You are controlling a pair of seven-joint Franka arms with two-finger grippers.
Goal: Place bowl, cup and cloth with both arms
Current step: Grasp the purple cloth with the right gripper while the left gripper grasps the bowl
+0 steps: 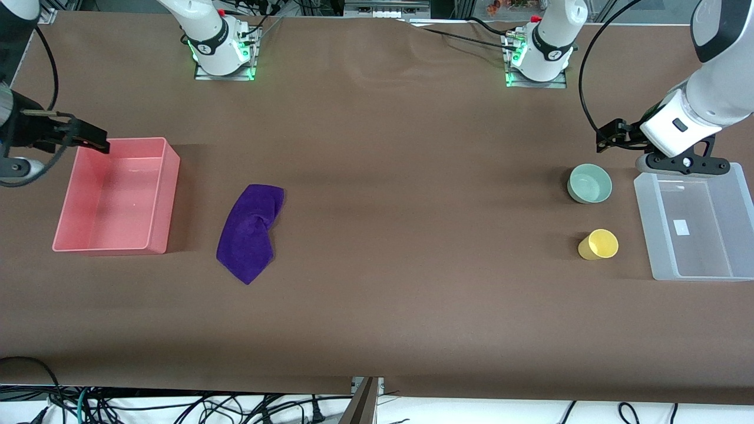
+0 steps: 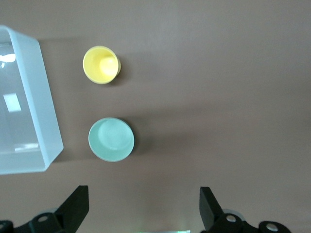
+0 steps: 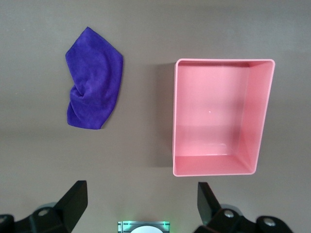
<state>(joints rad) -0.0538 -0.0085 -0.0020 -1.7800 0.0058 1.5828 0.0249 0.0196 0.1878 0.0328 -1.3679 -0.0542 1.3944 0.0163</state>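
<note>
The right gripper (image 1: pixel 94 141) hung over the pink bin's (image 1: pixel 88 244) edge, fingers (image 3: pixel 73 201) spread and empty. The cloth (image 1: pixel 250 232) lay crumpled on the desk (image 1: pixel 412 176) beside that bin. The bowl (image 1: pixel 589 183) and cup (image 1: pixel 598 244) stood apart beside the clear bin (image 1: pixel 698 274). The left gripper (image 1: pixel 609 135) hovered near the bowl, fingers (image 2: pixel 75 206) released.
</note>
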